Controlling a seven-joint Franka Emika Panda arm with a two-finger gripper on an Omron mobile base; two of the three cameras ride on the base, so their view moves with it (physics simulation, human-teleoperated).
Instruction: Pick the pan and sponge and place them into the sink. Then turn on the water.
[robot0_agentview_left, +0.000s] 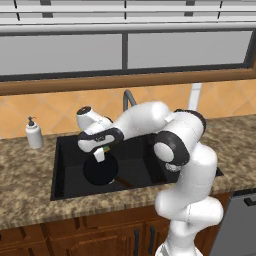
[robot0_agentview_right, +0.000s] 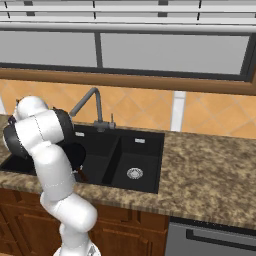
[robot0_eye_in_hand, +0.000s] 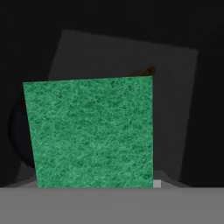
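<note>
Sponge (robot0_eye_in_hand: 89, 131) between claw (robot0_agentview_left: 101, 152) fingers, above pan (robot0_agentview_left: 100, 170).

Lots of stuff blocked or cut off here

The sponge (robot0_eye_in_hand: 89, 131) covers the middle of the hand view, hiding the fingertips and nearly all of the pan (robot0_eye_in_hand: 17, 135) behind it; only a dark curved sliver and a bit of the brown handle (robot0_eye_in_hand: 146, 71) peek out. From the left, the arm covers the lower faucet (robot0_agentview_left: 128, 100) and part of the sink (robot0_agentview_left: 65, 170), and the sponge is just a tiny speck of green. From the right, the arm blocks the left part of the big basin and part of the pan.
</note>
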